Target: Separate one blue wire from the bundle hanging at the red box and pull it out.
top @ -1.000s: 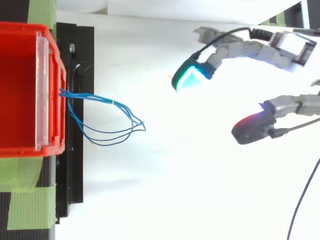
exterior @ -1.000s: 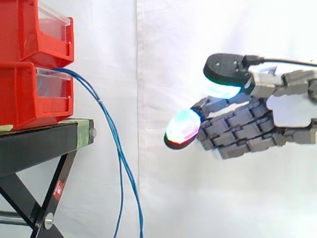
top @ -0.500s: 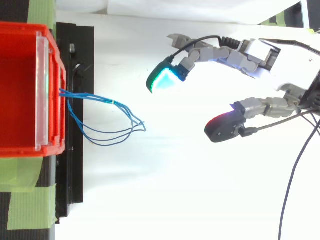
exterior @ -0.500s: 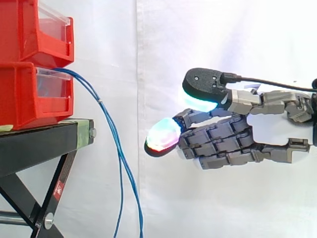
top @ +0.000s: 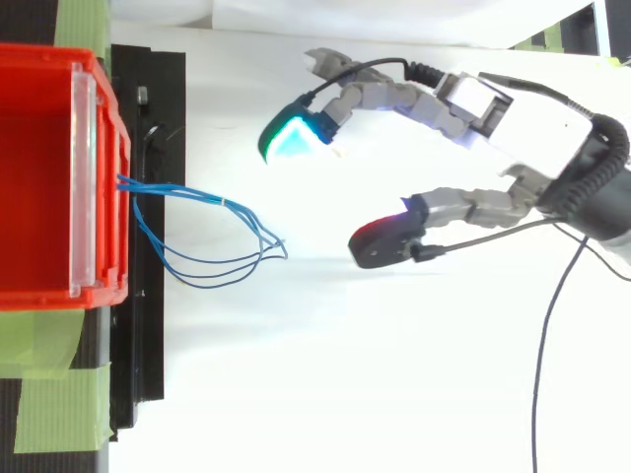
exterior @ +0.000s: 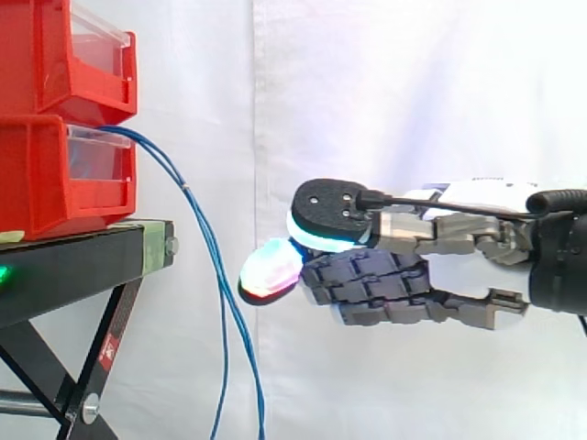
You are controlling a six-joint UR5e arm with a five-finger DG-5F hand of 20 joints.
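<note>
Hand (exterior: 376, 280) was spread wide and held nothing, near the blue wire bundle (exterior: 223, 284) but not touching. The bundle hung from the lower red box (exterior: 55, 174), past the black stand (exterior: 83, 257) front edge. Wires looked thin, light, limp, probably slippery. Best pinch point was mid-hang, where strands fanned apart. Open air on the hand side, stand edge close behind.

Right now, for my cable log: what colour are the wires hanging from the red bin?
The wires are blue, clearest in the side view.
</note>
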